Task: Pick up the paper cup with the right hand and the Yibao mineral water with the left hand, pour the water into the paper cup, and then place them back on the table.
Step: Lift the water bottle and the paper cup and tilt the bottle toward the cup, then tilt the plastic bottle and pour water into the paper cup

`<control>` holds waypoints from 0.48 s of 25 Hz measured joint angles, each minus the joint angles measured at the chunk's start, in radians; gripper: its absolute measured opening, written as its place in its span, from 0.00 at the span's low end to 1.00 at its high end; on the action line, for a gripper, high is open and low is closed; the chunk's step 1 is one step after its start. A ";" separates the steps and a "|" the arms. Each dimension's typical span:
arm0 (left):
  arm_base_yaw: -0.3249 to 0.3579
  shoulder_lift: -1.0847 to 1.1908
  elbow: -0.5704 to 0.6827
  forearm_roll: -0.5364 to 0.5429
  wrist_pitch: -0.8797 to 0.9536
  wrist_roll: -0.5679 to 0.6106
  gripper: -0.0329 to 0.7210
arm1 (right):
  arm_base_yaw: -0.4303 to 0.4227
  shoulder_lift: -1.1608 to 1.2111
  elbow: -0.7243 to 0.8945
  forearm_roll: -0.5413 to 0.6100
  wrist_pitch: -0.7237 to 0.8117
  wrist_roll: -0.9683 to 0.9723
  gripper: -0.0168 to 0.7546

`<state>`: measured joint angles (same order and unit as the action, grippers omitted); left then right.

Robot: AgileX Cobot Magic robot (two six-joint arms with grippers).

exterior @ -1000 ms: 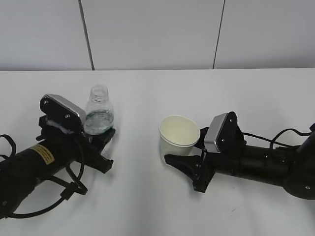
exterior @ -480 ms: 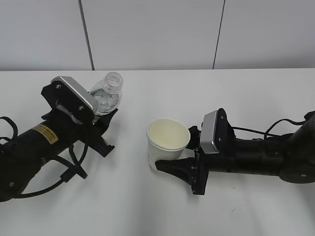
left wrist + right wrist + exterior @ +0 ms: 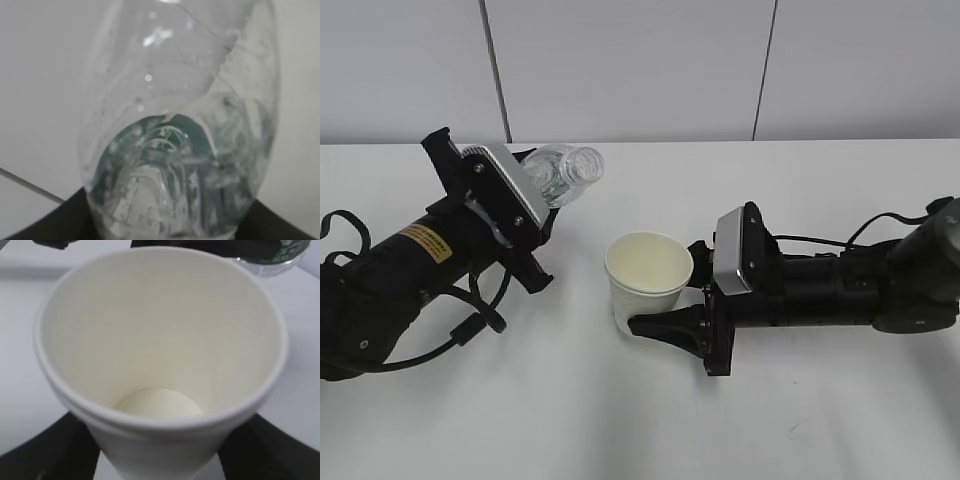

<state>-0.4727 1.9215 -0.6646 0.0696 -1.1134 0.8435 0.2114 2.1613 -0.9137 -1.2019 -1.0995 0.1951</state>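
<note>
Left black gripper (image 3: 535, 215) clamps tilted clear plastic bottle (image 3: 563, 174) (mouth rightward); right black gripper (image 3: 665, 322) grips white paper cup (image 3: 647, 281).

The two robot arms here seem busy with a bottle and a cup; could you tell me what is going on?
The left hand holds the Yibao mineral water off the table, tilted with its open neck pointing toward the paper cup. The right hand grips that cup upright. The bottle mouth is not yet over the cup, and the right wrist view shows the cup dry inside, so no pouring has begun.
</note>
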 joint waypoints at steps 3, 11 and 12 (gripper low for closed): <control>0.000 0.000 -0.012 0.001 0.000 0.079 0.52 | 0.000 0.003 -0.035 -0.043 0.061 0.059 0.64; 0.000 0.000 -0.019 0.004 0.000 0.250 0.51 | 0.000 0.009 -0.145 -0.216 0.099 0.295 0.64; 0.000 0.000 -0.019 0.004 0.000 0.262 0.51 | 0.000 0.009 -0.157 -0.240 0.099 0.320 0.64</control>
<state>-0.4727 1.9215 -0.6837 0.0738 -1.1134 1.1056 0.2114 2.1706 -1.0704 -1.4415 -1.0004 0.5146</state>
